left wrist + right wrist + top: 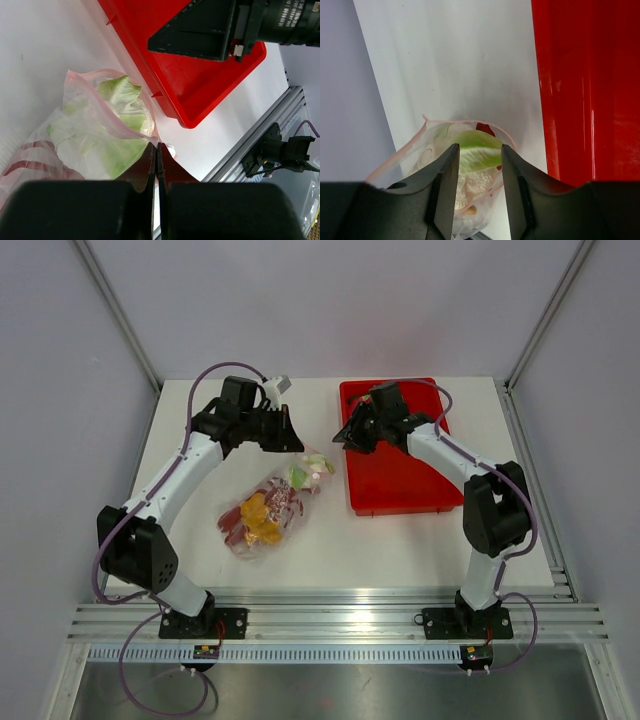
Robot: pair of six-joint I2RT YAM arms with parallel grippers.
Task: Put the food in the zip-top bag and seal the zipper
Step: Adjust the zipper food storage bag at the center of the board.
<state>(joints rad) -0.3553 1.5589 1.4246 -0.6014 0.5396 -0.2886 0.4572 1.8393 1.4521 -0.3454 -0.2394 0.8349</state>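
The clear zip-top bag (262, 515) lies on the white table left of the tray, its mouth toward the back right. It holds the food: an orange-yellow piece (258, 520), dark-red chili, a green leaf (120, 92) and a white lumpy piece (470, 185). The pink zipper (455, 121) rims the mouth, which gapes open. My left gripper (292, 443) is at the mouth's corner, shut (157, 146) on the zipper edge. My right gripper (345, 437) is open (477, 147) and empty, a little apart from the mouth and facing it.
A red plastic tray (400, 480) stands right of the bag, and its edge shows in the left wrist view (200, 85) and the right wrist view (585, 90). The aluminium rail (330, 620) runs along the near table edge. Frame posts stand at the back corners.
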